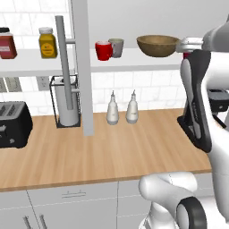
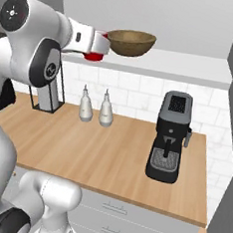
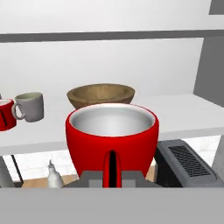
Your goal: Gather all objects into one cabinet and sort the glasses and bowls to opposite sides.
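Note:
My gripper (image 3: 112, 176) is shut on a glossy red cup (image 3: 112, 134) and holds it upright in front of the open cabinet's white shelf board (image 3: 188, 117). On that board, just behind the held cup, sits the wide brown wooden bowl (image 3: 100, 96). A grey-green cup (image 3: 29, 106) and another red cup (image 3: 4, 114) stand further left. From the left base view, the bowl (image 1: 158, 45) is right of the red cup (image 1: 103, 50) and the grey-green cup (image 1: 117, 47), and my gripper (image 1: 189, 46) is at the bowl's right side. In the right base view, the held cup (image 2: 93, 56) peeks out under the hand.
The cabinet door with its steel bar handle (image 1: 65, 67) stands open left of the cups. Yellow (image 1: 47, 43) and red (image 1: 6, 44) jars sit on the left shelf. On the counter are two white shakers (image 1: 112, 108), a paper-towel holder (image 1: 67, 102), a toaster (image 1: 13, 124) and a coffee machine (image 2: 169, 138).

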You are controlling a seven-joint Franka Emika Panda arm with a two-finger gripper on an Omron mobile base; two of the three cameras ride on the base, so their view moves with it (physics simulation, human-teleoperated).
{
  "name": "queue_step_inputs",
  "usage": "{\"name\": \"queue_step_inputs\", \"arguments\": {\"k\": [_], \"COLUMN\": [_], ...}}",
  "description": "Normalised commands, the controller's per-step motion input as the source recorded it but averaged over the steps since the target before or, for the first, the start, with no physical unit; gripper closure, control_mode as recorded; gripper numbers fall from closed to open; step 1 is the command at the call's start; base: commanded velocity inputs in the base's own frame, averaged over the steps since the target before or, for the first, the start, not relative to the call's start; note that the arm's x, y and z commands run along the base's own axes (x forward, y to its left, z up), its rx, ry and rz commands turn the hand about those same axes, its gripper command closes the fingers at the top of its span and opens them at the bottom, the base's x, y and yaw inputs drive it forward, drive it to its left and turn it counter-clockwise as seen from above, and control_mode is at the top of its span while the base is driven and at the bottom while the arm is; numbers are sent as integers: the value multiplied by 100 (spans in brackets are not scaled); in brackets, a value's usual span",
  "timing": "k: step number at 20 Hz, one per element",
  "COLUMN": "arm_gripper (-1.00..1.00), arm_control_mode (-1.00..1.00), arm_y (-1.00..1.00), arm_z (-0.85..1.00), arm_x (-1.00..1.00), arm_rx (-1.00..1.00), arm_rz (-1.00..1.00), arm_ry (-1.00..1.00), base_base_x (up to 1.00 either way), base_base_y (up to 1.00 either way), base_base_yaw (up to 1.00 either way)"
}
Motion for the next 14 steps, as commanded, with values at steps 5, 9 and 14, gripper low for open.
{"name": "queue_step_inputs", "arguments": {"k": [5, 9, 14], "arm_gripper": [100, 100, 100], "arm_control_mode": [-100, -100, -100], "arm_y": [65, 80, 64], "arm_z": [0, -5, -35], "arm_x": [-15, 0, 13], "arm_rx": [0, 0, 0], "arm_rz": [12, 16, 17], "arm_ry": [0, 0, 0], "base_base_x": [0, 0, 0], "base_base_y": [0, 0, 0], "base_base_yaw": [0, 0, 0]}}
